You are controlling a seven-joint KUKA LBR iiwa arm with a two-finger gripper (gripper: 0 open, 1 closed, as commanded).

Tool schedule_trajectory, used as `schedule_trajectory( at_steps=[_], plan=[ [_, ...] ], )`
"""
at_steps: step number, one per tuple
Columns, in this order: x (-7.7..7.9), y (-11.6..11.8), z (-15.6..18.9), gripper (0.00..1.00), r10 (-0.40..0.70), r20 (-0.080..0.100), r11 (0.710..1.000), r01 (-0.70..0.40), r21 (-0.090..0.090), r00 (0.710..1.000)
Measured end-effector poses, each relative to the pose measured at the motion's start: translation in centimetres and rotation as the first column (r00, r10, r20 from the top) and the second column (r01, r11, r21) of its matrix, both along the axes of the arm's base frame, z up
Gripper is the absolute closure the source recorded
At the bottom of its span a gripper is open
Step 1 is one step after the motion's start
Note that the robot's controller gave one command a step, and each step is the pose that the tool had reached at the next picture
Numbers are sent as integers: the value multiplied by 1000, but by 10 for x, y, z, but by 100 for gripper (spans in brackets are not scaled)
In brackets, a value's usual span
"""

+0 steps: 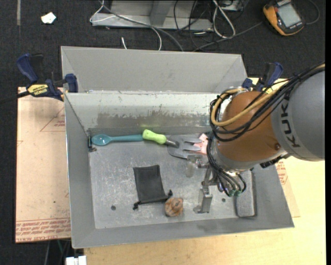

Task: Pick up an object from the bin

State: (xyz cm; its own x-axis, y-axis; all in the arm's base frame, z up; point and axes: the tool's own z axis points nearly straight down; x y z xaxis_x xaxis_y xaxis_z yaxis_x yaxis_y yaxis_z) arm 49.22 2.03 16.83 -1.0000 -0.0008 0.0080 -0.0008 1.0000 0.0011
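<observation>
**Pincer [203, 203] low in bin [155, 77], nothing lifted**

Sits toward five o'clock of the floor. Opening cannot be told; no catch seen. Brownish mottled lump [174, 206] lies just beside, at its nine o'clock. Grasp and lift judged undone.

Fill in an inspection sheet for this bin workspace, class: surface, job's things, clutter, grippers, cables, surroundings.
Surface: grey metal bin, floor scuffed and mostly bare.
Job's things: teal spoon and green-handled utensil along the back wall; black flat pouch at centre; brownish lump at the front; grey block front right.
Clutter: pink scrap beside the utensil, partly hidden by the arm.
Grippers: gripper low over bare floor between lump and block.
Cables: yellow and black wrist cables loop over the orange cover; loose cables lie behind the bin.
Surroundings: yellow device on dark floor.
</observation>
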Motion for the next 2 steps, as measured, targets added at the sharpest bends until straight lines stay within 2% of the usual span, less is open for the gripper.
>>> schedule_trajectory(
  at_steps=[1,2],
  plan=[
    [2,0,4,0,-1,8,1000,1,0,1000],
    [31,36,-63,0,26,11,1000,-26,1,1000]
  ],
)
